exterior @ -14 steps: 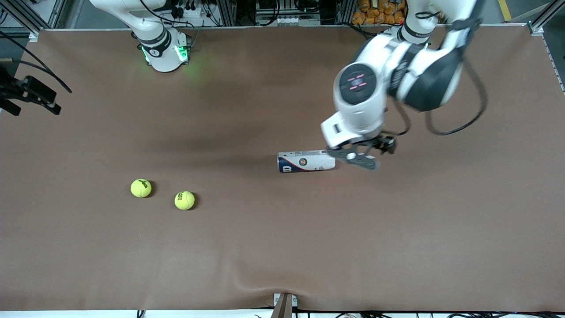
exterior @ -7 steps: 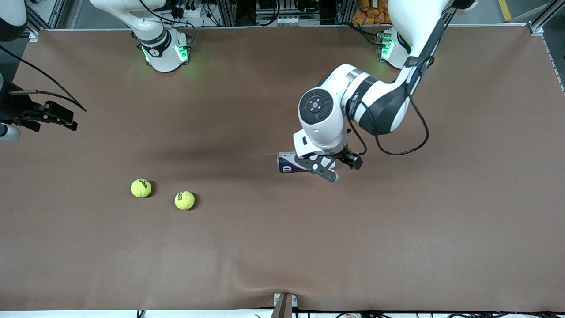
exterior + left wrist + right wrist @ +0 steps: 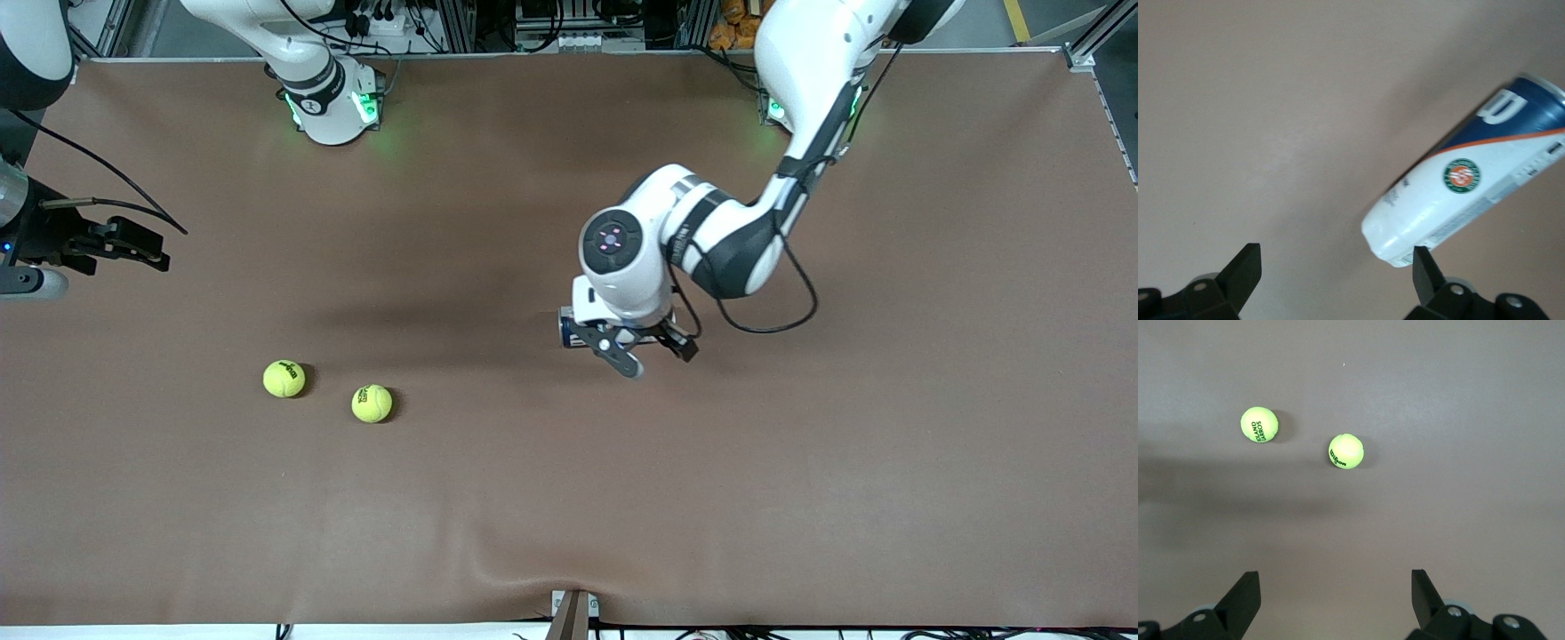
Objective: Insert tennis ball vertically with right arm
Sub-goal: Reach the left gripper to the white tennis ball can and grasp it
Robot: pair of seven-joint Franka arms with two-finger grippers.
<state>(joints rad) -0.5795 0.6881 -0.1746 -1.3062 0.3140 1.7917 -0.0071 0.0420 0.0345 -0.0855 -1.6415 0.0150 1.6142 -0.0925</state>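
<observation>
Left wrist view: ball can [image 3: 1465, 190] on its side

Plain brown table cover [image 3: 800, 498] runs edge to edge, with a soft wrinkle [image 3: 498, 562] at about 6 o'clock. Just below that sits a small grey metal bracket [image 3: 573, 613]. Up around 1 o'clock, off the table edge, there's a pile of orange packets [image 3: 756, 22], and black cables [image 3: 391, 22] tangle around 11.
</observation>
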